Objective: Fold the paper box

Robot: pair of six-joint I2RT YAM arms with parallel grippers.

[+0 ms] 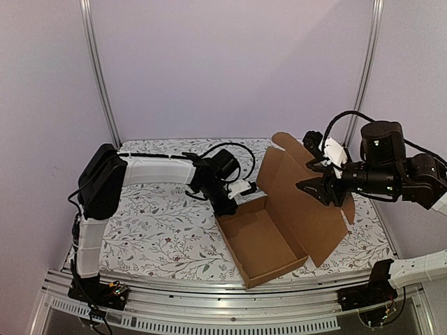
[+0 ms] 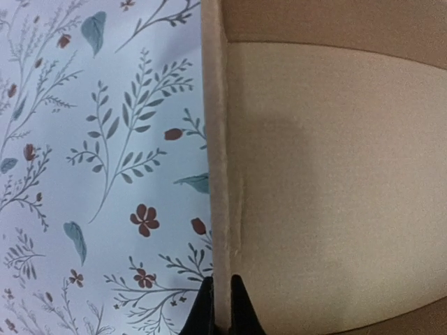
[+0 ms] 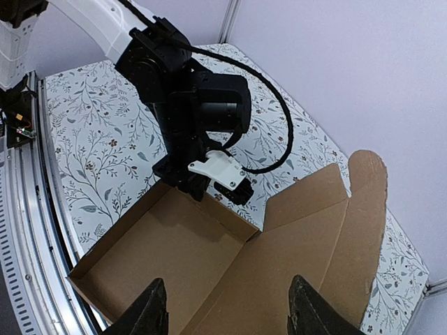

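The paper box [image 1: 265, 241] is a shallow brown cardboard tray near the table's front, with its lid [image 1: 307, 195] standing open and leaning to the right. My left gripper [image 1: 241, 197] is shut on the tray's far side wall [image 2: 222, 174]; its fingertips [image 2: 204, 307] pinch the wall's top edge. In the right wrist view the box [image 3: 174, 251] lies below with the left gripper at its far wall. My right gripper [image 1: 316, 187] is open, hovering above the raised lid [image 3: 314, 237] without touching it.
The table carries a white floral cloth [image 1: 154, 223]. Metal rails [image 1: 209, 296] run along the near edge. Upright frame posts [image 1: 98, 70] stand at the back corners. The left arm [image 1: 154, 171] reaches across the left half of the table.
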